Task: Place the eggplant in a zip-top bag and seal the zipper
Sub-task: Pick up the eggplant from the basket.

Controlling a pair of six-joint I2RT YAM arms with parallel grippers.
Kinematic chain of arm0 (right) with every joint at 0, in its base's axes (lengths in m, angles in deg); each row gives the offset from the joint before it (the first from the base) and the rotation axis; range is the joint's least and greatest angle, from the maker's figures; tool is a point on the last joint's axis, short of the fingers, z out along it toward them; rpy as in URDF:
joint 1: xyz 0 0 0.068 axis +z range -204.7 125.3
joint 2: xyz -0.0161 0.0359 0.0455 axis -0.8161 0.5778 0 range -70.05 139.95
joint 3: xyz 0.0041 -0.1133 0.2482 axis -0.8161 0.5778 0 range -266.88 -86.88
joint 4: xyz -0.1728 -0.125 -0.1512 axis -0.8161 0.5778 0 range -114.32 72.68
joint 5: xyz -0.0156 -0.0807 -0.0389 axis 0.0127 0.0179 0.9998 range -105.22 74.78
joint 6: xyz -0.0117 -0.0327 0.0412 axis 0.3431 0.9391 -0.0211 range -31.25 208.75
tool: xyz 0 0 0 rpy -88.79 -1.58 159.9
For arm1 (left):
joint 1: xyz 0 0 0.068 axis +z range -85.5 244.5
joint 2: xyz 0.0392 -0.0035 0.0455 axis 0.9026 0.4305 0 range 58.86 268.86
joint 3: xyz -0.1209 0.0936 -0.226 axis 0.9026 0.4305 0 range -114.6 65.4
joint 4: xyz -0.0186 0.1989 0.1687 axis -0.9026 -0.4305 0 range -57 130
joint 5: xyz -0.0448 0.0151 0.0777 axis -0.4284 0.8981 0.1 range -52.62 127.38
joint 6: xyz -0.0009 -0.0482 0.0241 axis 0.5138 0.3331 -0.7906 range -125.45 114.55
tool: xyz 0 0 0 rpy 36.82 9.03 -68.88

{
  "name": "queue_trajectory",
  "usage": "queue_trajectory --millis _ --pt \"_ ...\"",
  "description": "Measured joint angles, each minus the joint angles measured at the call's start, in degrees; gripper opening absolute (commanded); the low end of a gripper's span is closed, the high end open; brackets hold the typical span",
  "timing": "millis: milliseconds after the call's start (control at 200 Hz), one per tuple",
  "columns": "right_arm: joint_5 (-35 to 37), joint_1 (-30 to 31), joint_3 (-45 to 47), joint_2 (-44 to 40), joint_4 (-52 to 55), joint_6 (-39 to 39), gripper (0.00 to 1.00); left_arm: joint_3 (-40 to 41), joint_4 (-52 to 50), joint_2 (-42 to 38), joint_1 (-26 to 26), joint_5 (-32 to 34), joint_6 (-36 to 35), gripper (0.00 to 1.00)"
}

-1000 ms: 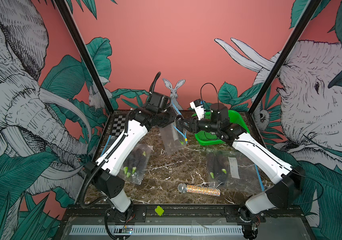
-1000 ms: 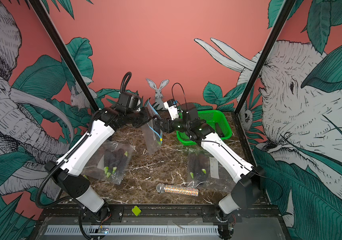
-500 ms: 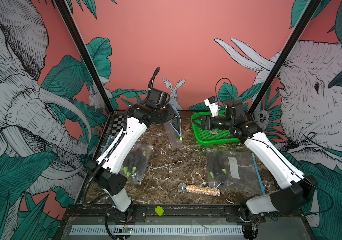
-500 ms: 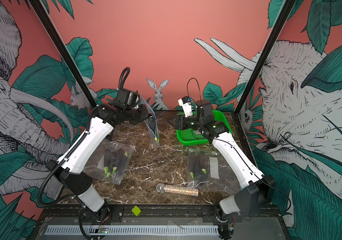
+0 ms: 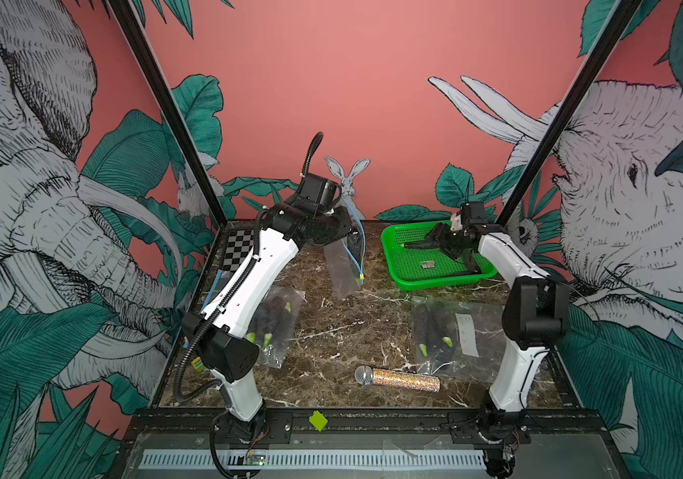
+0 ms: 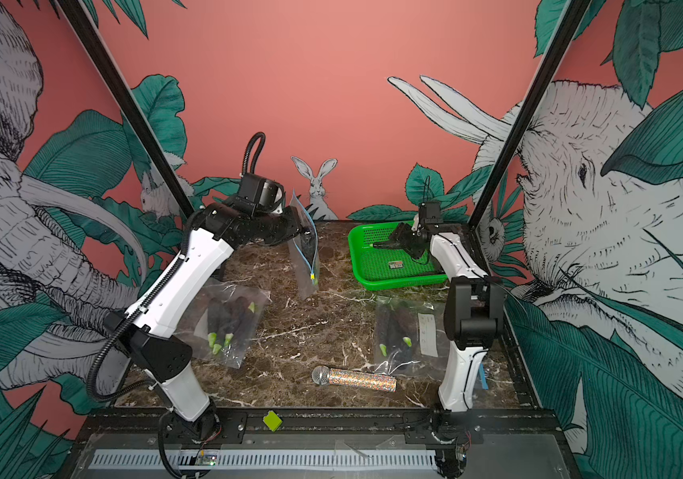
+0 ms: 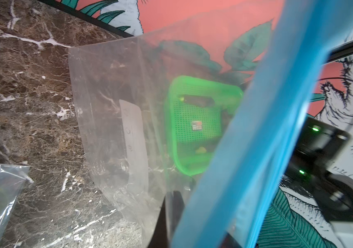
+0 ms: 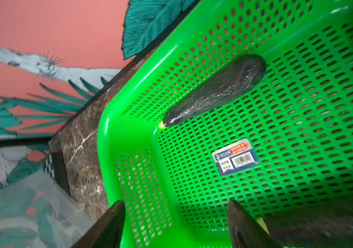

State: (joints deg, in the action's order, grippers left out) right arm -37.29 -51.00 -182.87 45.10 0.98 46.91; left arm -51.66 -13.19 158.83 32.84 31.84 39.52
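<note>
L gripper (image 5: 342,232) pinches clear blue-zippered plastic bag (image 5: 346,269), hanging. R gripper (image 8: 175,225) jaws spread, empty, over perforated green plastic basket (image 8: 124,120). Dark purple eggplant (image 8: 214,90) lies inside, prob. untouched.

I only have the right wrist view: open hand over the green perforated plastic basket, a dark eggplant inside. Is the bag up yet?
Observer: Yes. The left hand is shut on a clear zip-top bag with a blue zipper, hanging beside the green basket.
Operator: Which way is its zipper edge?
Observer: Toward the basket, running top to bottom, yellow slider at the low end.
Operator: Anything on the table in front?
Observer: A glittery microphone lies near the front edge.
</note>
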Motion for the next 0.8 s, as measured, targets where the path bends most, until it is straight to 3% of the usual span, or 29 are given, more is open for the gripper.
queue_trajectory --millis 345,795 --pt "6.82 0.61 -2.86 11.87 -14.88 -15.52 0.63 0.20 2.16 2.82 0.00 -3.93 0.07 0.00" --pt "13.81 1.49 -1.16 13.05 -22.77 -21.03 0.52 0.28 2.38 3.63 0.00 -4.81 0.26 0.00"
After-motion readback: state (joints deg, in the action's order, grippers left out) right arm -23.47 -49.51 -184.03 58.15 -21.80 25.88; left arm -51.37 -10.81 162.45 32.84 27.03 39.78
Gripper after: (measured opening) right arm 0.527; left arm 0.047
